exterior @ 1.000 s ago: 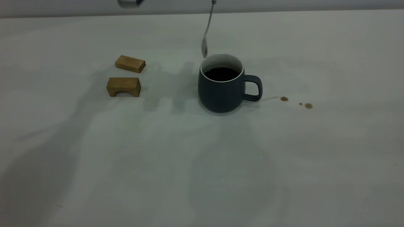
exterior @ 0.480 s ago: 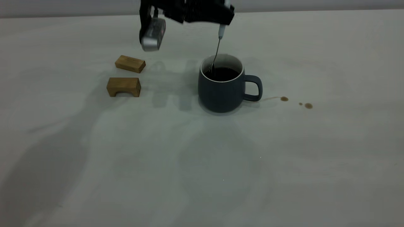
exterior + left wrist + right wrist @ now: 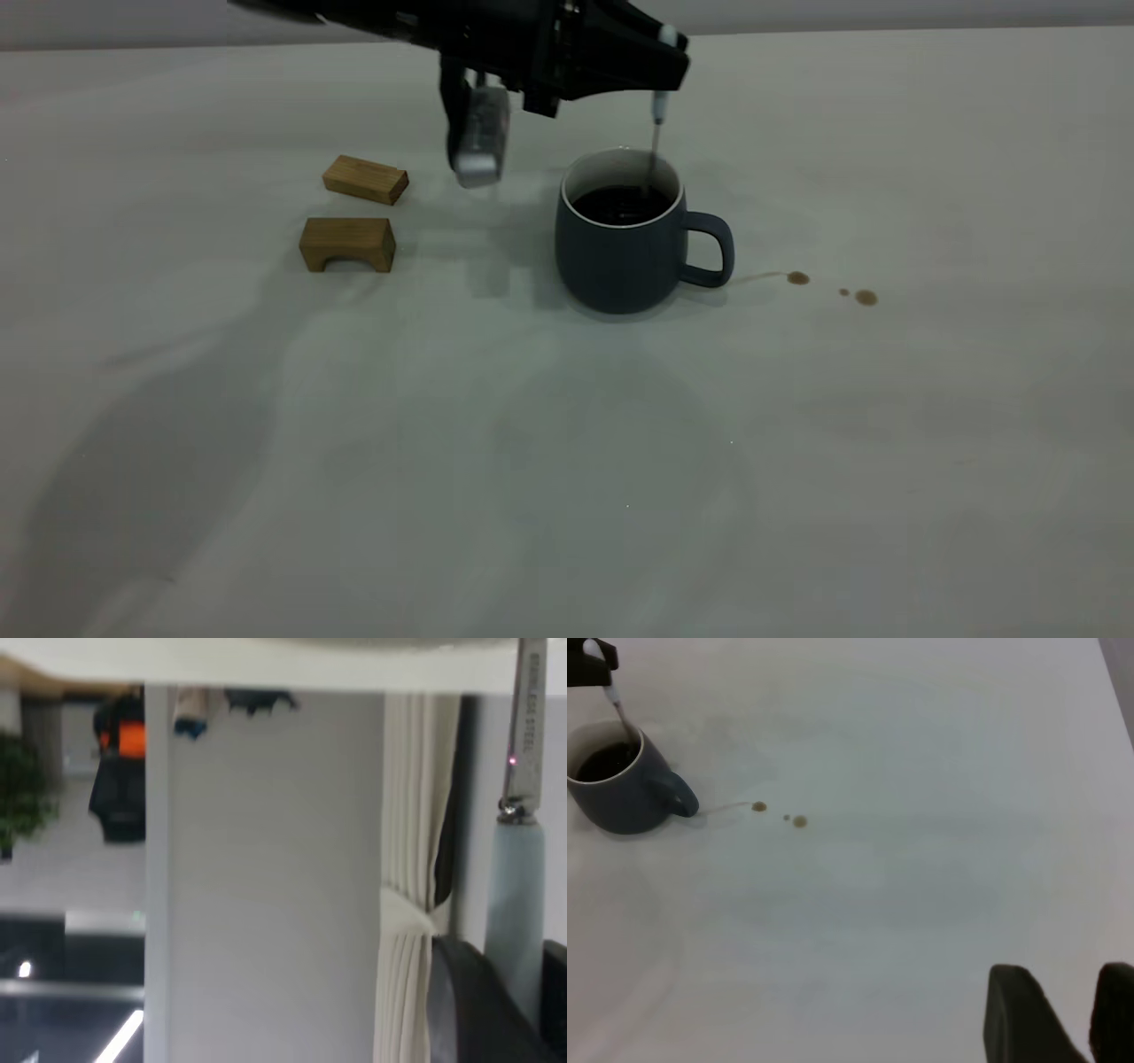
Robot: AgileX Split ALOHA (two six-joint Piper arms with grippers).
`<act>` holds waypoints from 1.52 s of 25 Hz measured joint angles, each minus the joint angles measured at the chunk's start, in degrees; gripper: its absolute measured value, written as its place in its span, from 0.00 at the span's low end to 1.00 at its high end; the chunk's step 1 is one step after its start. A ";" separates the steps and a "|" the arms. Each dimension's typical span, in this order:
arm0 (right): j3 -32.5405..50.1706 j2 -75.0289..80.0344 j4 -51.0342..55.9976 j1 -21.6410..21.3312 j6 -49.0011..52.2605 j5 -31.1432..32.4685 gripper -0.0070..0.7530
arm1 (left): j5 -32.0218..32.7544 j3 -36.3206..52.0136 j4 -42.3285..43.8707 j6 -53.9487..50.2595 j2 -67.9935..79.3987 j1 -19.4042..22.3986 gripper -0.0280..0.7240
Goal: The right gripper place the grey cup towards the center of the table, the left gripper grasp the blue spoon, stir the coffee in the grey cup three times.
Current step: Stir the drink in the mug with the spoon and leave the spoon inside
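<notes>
The left gripper (image 3: 660,62) pinches the blue spoon (image 3: 657,133) by its handle, holding it upright so its bowl dips into the coffee (image 3: 622,206). The grey cup (image 3: 629,235) stands mid-table for stirring. The right gripper (image 3: 1063,1014), spread empty, waits well aside.

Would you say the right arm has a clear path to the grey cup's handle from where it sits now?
Probably yes: the right gripper sits well off, with only bare table and small coffee drops before the grey cup, whose handle faces that side.
</notes>
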 joint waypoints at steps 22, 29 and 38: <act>0.00 0.00 0.00 0.00 0.00 0.00 0.32 | -1.48 -0.69 5.80 -4.31 -0.69 2.13 0.26; 0.00 0.00 0.00 0.00 -0.03 0.00 0.32 | 3.67 -1.26 2.04 -2.35 -0.69 0.60 0.26; 0.00 0.00 0.00 0.00 -0.03 0.00 0.32 | 5.66 -1.74 9.47 -14.15 -0.69 1.33 0.26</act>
